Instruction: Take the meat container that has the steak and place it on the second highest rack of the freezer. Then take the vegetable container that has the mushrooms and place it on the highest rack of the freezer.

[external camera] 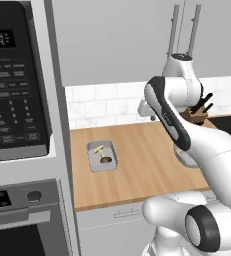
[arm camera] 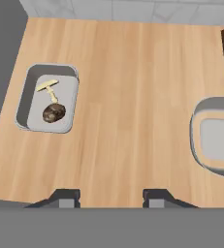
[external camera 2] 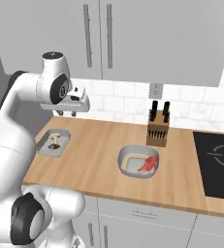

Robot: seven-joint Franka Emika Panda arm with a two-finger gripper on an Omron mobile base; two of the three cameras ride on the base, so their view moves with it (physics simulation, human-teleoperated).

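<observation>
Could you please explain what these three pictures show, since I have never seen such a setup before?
This is a white robot arm in a simulated kitchen. Two pictures come from cameras on its base, behind it to the left and right; the third looks down from its hand, whose two dark fingertips stand apart and hold nothing. The hand hangs above the wooden counter. On the counter lie a grey tray with the mushrooms, a rounded grey dish with the steak, and a knife block. A black cooktop sits at the right; a microwave and oven stand at the left.
</observation>
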